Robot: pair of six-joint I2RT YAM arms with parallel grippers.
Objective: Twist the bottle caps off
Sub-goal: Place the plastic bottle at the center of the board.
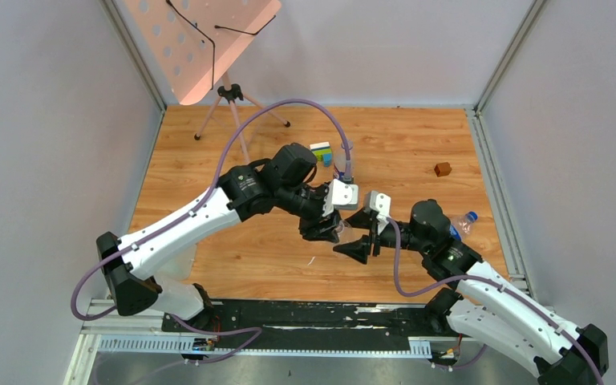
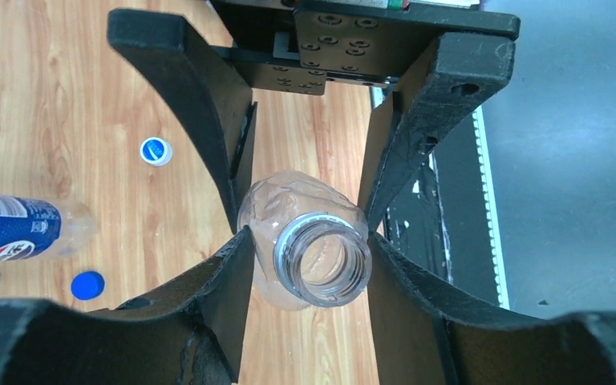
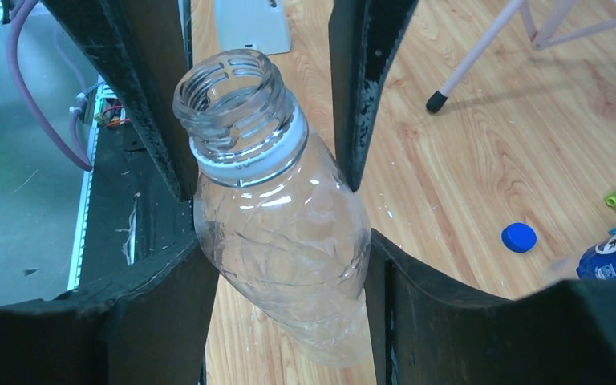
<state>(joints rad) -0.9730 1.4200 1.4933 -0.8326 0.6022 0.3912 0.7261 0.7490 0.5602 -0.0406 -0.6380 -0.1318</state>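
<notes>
One bottle [image 3: 273, 208], inside left claw [image 2: 309, 241], right claw [image 3: 289, 241]

Lab test cell, grey panel walls [image 1: 40, 120]

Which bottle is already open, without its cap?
The unlabelled clear bottle between the right fingers: its threaded mouth is bare. The labelled bottle beside the right arm wears a blue cap.

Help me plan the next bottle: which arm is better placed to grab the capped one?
Right, probably: the capped bottle lies close beside it, though the right gripper must first release the opened bottle.
</notes>
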